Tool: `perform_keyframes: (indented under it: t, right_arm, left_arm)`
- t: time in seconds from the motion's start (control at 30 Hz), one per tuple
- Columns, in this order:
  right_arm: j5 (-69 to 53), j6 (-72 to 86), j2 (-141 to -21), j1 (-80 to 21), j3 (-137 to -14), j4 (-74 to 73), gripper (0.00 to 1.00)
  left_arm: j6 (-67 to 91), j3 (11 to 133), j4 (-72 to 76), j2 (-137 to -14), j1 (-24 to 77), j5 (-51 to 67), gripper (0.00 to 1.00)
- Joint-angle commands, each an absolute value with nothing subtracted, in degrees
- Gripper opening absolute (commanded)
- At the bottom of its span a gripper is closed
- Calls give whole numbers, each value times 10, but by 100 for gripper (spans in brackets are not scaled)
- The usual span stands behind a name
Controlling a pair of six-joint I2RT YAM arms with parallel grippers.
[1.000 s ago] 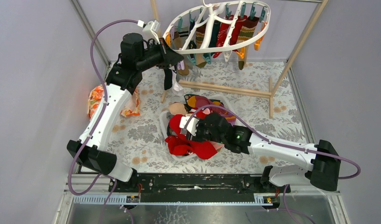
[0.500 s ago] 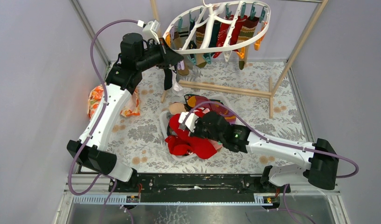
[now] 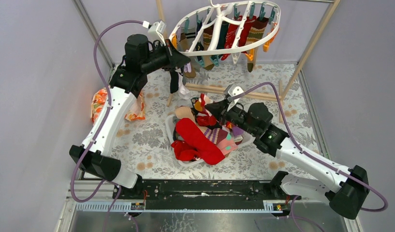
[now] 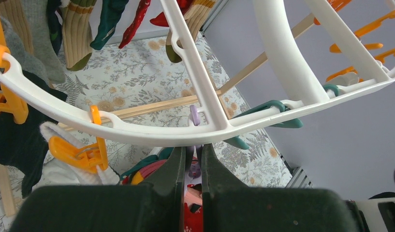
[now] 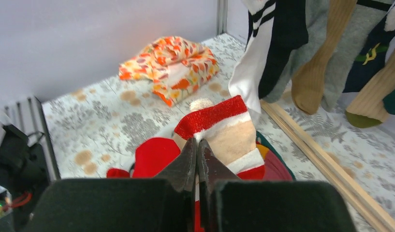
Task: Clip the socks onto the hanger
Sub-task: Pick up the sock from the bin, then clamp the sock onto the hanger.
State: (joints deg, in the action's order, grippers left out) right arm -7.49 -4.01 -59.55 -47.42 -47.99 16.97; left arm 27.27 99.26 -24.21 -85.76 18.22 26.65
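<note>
The white oval hanger [image 3: 223,44] hangs at the back, with several socks [image 3: 256,30] clipped to it. My left gripper [image 3: 186,62] is at its left rim; in the left wrist view [image 4: 193,148] it is shut on a small purple clip [image 4: 194,116] just under the rim [image 4: 137,133]. My right gripper [image 3: 208,107] is shut on the cuff of a red, white and tan sock [image 5: 226,129] and holds it above the sock pile [image 3: 200,142]. Hung socks [image 5: 282,43] show beyond it.
The pile lies in a white basket [image 3: 168,126] at mid table. An orange floral cloth [image 3: 101,104] lies at the left, also in the right wrist view [image 5: 173,60]. The light wooden frame's bar [image 3: 253,93] runs behind the basket.
My right gripper has risen out of the pile and moved back and to the right, with the red, white and tan sock in it. The left arm has not moved.
</note>
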Motion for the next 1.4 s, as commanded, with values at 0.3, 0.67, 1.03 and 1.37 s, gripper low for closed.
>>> perform_keyframes:
  t: [0.3,0.67,1.03,1.37]
  right_arm:
    - [15,137,-681,-461,-436,539,0]
    - [88,176,-750,-462,-482,588,0]
    - [110,177,-809,-474,-541,593,0]
    - [97,175,-828,-476,-567,584,0]
  left_arm:
    - [290,980,-218,-854,180,301,0]
    - [289,988,-217,-864,181,293,0]
    - [290,990,-216,-870,184,290,0]
    - [291,991,-216,-870,185,289,0]
